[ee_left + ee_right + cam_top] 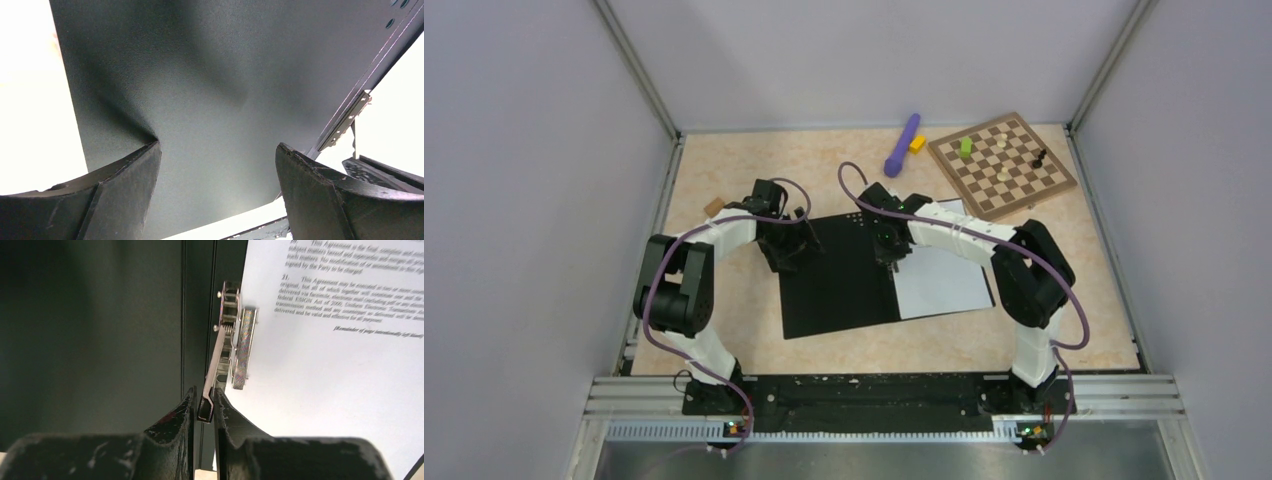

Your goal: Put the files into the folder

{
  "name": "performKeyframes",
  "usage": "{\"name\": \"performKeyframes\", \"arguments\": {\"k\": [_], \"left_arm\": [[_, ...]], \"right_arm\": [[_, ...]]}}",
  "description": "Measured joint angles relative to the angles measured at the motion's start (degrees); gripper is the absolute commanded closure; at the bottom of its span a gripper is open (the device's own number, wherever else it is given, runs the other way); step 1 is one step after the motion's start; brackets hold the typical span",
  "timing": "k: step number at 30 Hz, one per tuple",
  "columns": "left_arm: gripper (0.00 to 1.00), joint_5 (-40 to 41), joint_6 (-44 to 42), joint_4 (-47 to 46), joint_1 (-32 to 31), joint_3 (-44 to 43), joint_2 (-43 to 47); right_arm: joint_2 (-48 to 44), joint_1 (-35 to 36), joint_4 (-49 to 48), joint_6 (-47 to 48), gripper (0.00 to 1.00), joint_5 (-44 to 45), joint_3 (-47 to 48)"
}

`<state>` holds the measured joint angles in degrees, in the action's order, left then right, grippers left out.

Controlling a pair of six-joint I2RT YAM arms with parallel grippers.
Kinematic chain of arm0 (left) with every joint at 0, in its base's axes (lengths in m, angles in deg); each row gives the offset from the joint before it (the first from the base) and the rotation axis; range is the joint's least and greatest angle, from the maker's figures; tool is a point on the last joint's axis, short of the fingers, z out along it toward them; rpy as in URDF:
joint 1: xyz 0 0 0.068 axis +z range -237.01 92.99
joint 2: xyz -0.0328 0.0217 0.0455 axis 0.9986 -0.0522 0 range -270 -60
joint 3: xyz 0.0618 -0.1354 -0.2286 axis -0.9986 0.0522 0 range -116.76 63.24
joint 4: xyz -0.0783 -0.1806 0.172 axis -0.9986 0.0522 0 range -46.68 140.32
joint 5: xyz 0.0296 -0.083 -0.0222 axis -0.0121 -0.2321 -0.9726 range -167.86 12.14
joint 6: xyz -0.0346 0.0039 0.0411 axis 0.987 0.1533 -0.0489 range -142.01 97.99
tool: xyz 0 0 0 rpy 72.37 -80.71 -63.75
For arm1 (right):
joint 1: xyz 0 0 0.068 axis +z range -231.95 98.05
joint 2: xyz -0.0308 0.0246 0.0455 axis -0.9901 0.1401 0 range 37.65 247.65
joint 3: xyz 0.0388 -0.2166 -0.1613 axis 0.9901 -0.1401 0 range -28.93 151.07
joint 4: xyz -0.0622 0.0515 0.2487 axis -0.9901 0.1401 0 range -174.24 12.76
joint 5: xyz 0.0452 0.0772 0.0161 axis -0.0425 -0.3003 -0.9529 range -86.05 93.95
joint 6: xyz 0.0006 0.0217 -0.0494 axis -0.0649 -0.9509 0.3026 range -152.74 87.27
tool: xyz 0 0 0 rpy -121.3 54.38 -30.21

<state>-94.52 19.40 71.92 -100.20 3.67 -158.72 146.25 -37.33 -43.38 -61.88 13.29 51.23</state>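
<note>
Right gripper (205,407) pinching silver clamp lever (219,357) of black-faced folder (100,340), left gripper (217,147) spread wide, empty, white sheet (325,390) reading "This Agreement"

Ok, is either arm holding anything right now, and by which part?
The right gripper pinches the free end of the metal clamp lever on the folder. The left gripper holds nothing, jaws open.

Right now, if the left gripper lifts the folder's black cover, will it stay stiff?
Probably not fully: the folder cover looks dimpled beside the left gripper, so it likely flexes. It looks thin, so probably light. Its matte face may grip well.
</note>
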Motion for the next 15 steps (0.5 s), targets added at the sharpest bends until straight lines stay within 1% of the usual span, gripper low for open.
{"name": "performKeyframes", "arguments": {"k": [6,15], "left_arm": [[0.11,0.0,0.0,0.0,0.0,0.0,0.0],[0.11,0.0,0.0,0.0,0.0,0.0,0.0]], "right_arm": [[0.0,0.0,0.7,0.2,0.87,3.7,3.8],[0.5,0.0,2.4,0.6,0.85,5.6,6.6]]}}
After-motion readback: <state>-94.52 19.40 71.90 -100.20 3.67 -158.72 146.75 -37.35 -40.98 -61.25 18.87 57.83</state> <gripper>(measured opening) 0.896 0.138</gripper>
